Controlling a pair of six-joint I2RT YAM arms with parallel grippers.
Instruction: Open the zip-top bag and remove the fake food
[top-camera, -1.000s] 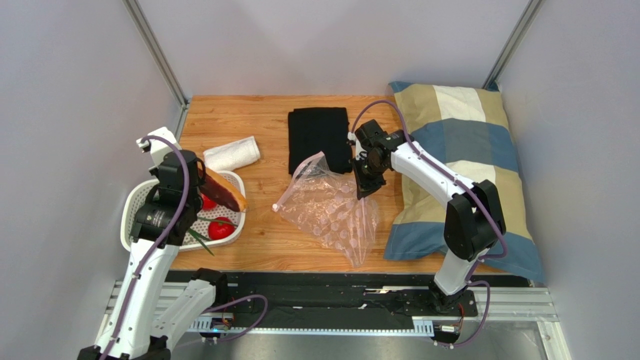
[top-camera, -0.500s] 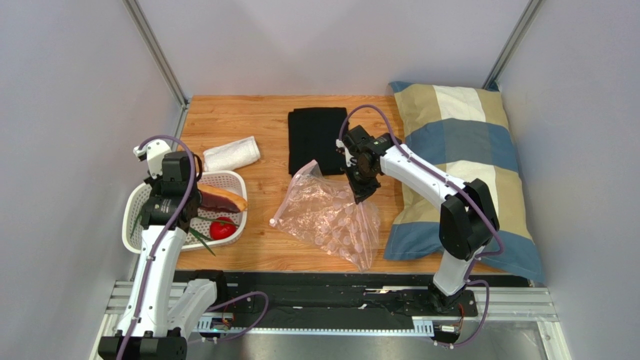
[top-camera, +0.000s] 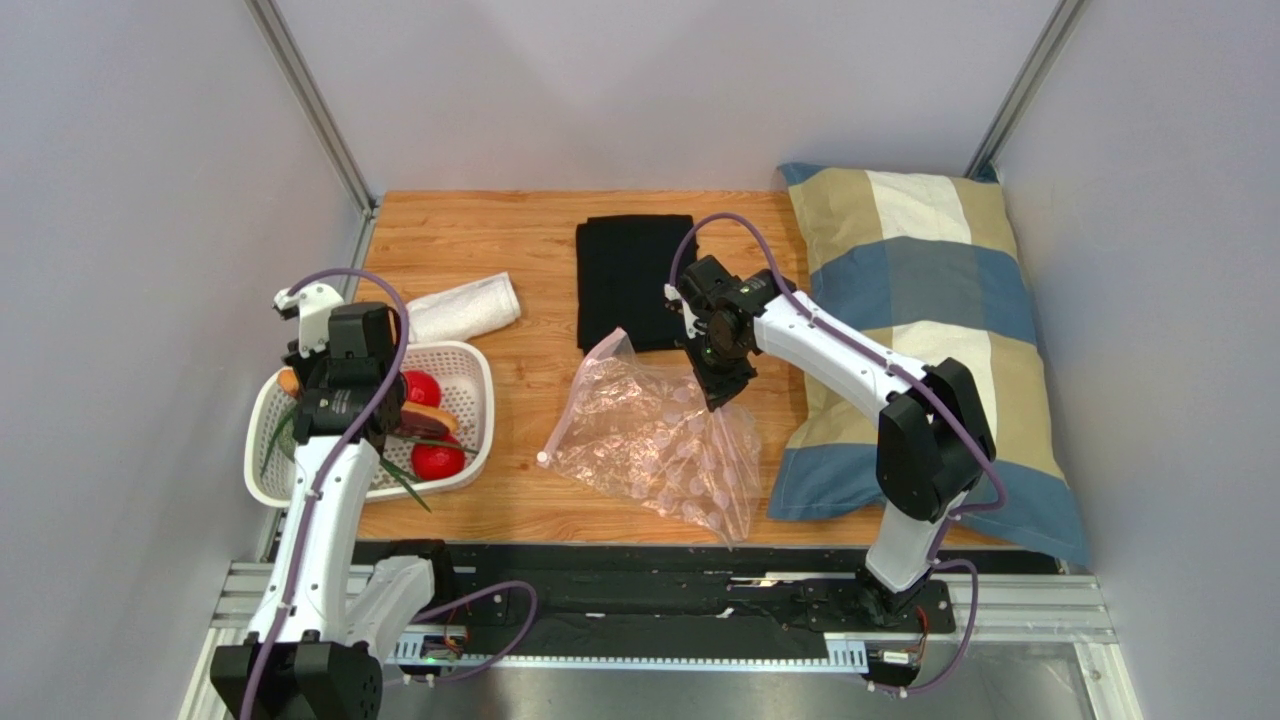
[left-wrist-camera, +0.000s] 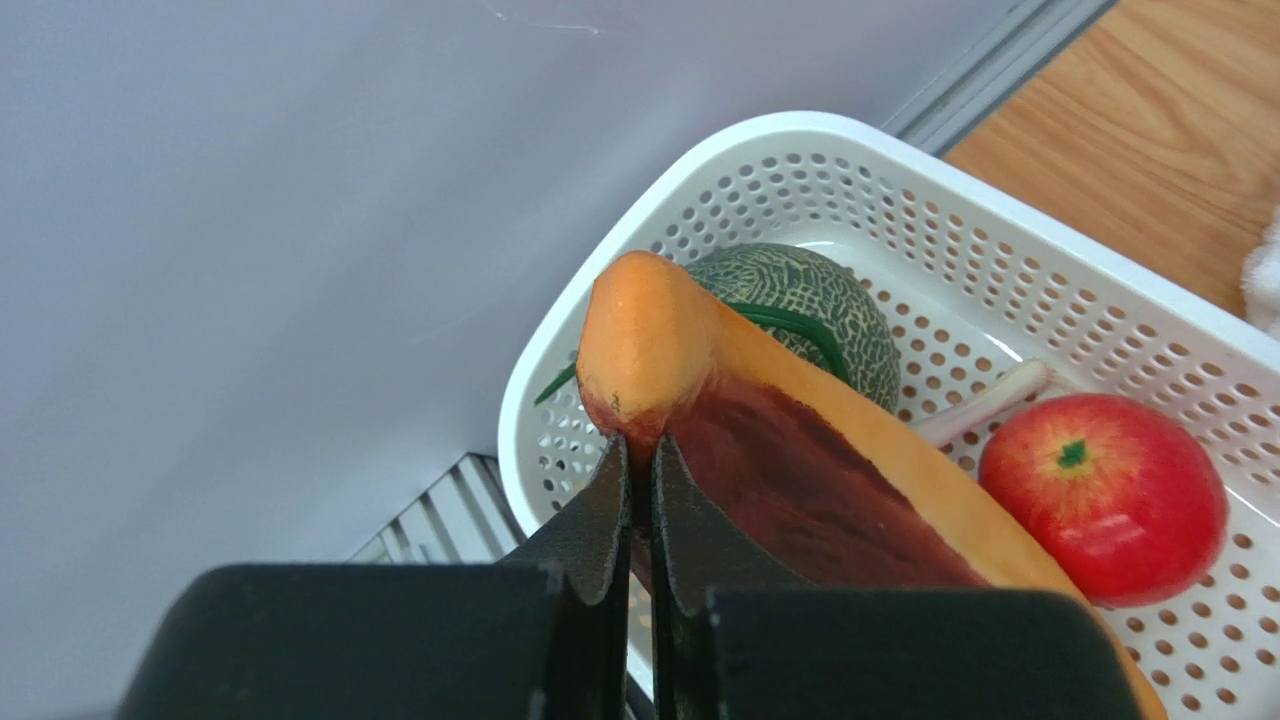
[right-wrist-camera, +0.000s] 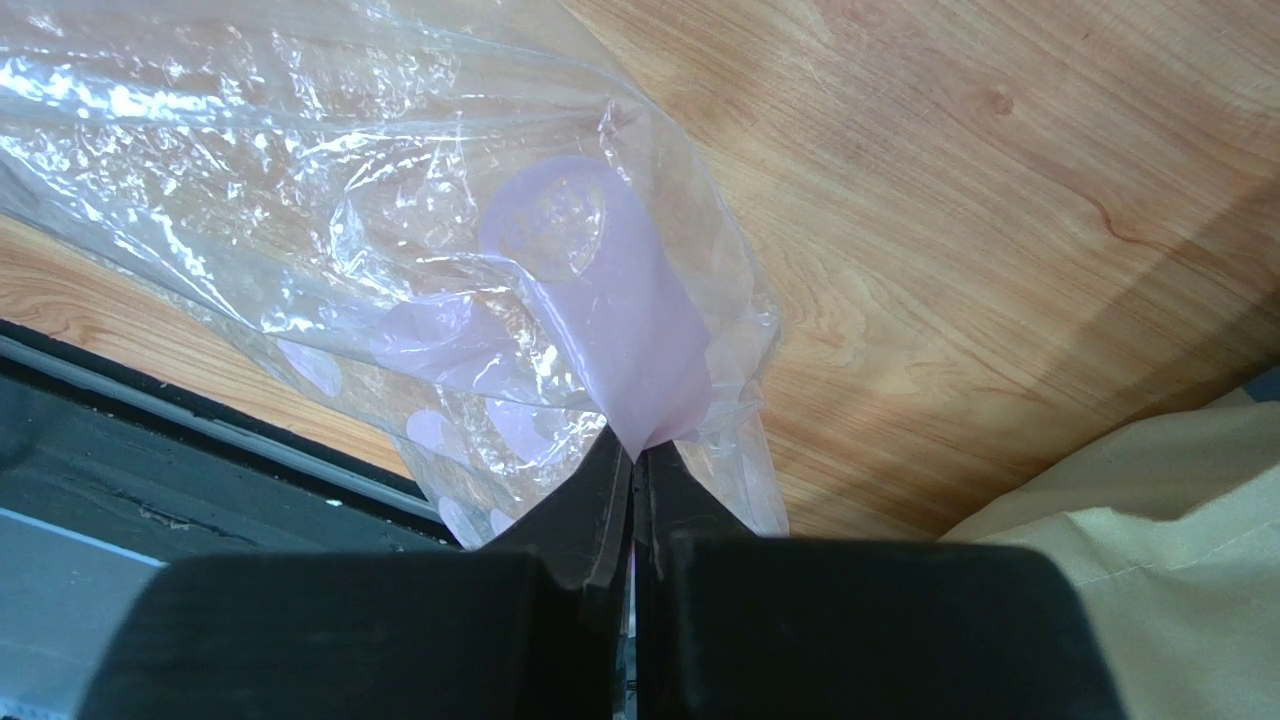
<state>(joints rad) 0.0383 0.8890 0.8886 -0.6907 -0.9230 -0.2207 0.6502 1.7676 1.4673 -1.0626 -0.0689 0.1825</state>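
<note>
Left side, over the white perforated basket (top-camera: 475, 365) (left-wrist-camera: 962, 173) at the counter's (top-camera: 496, 248) left edge: left pincer (top-camera: 349, 408) (left-wrist-camera: 639, 465) pressed together on the orange elongated piece (left-wrist-camera: 781, 450), pinching it just below its rounded orange end, dark red face up. Slants low across the basket, above a green netted ball (left-wrist-camera: 796, 293) and beside one of the red round fruits (left-wrist-camera: 1104, 495) (top-camera: 437, 461); cannot tell whether touching the basket floor. Second red fruit (top-camera: 422, 390) farther back in the basket. Thin green stems (top-camera: 395, 473) poking over the near rim.

Middle of the counter: zip-top bag (top-camera: 654, 443) (right-wrist-camera: 451, 240) lying crumpled between basket and patchwork pillow (top-camera: 932, 300), just in front of the folded black cloth (top-camera: 631, 278). Right pincer (top-camera: 718, 387) (right-wrist-camera: 634, 458) clamped shut on the bag's far right edge, nipping a pinkish fold of plastic (right-wrist-camera: 609, 323) between its tips. Rest of the bag spread on the wood toward the near edge. Cannot tell whether the zip is parted.

Rolled white towel (top-camera: 463, 306) behind the basket, apart from the bag.
</note>
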